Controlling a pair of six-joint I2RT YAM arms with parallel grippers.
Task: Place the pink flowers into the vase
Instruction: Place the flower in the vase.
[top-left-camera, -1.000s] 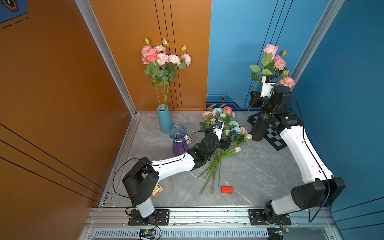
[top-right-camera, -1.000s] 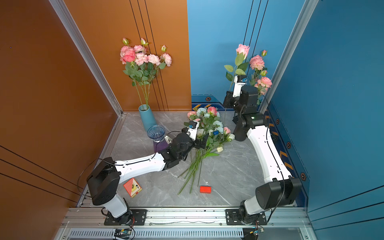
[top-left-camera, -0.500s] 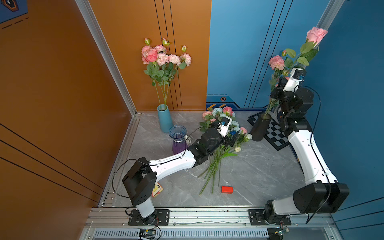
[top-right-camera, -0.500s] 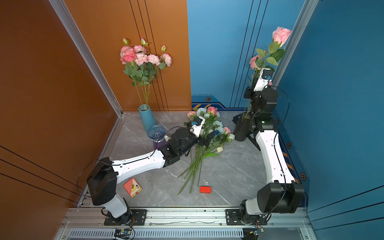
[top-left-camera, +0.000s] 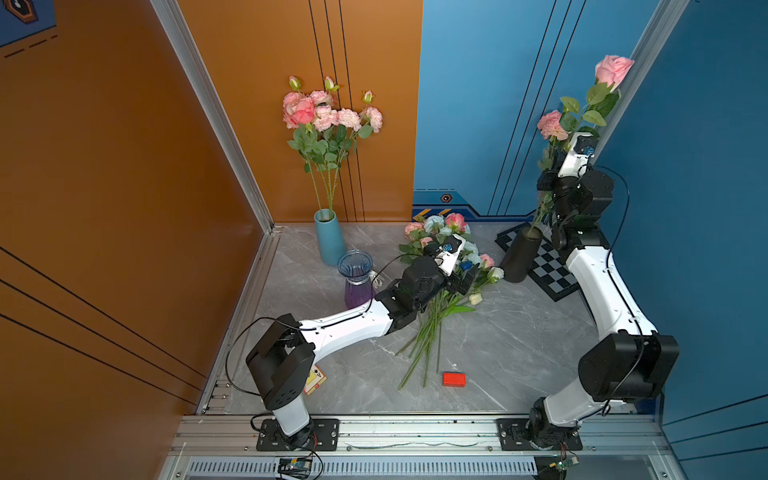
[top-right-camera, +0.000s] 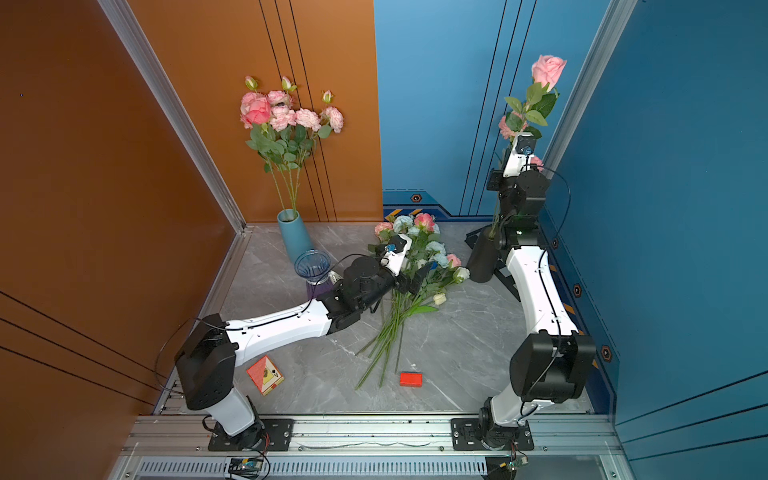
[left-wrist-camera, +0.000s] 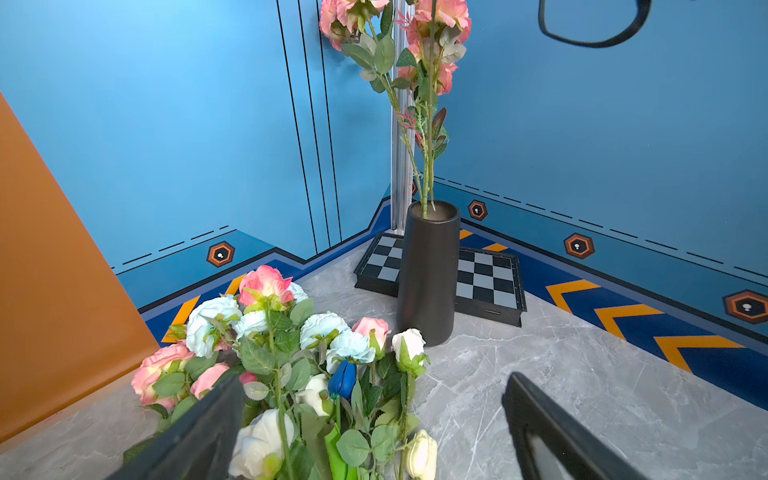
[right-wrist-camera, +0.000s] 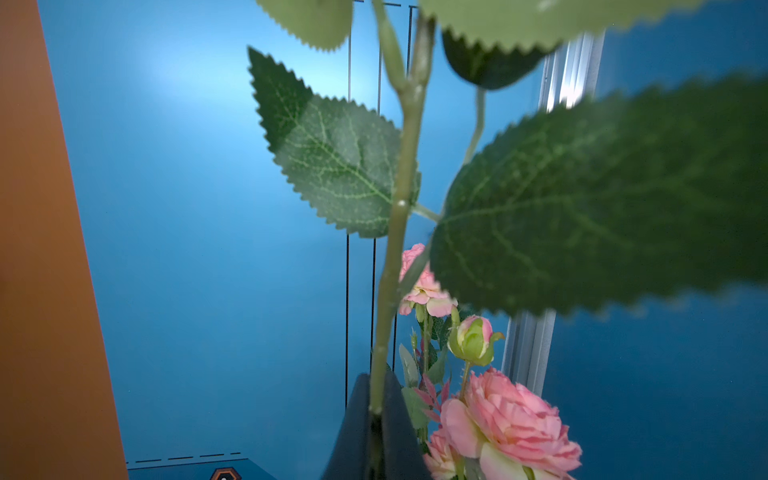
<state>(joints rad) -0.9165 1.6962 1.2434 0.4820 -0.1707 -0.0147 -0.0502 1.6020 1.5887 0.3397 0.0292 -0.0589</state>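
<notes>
Notably, right arm stood raised near the blue wall, its claw clamped on a pink rose stem above the black vase. Risk judged: the lower stem end could miss the narrow mouth or snag the pink flowers already inside, tipping the vase. Left arm stretched low over the counter; left claw gaped wide over the mixed flower pile.

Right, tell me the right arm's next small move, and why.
Probably lower the pink rose straight down toward the black vase. The right claw is shut on its stem, holding it high and upright. The stem's lower end is in view, right at the vase mouth.
</notes>
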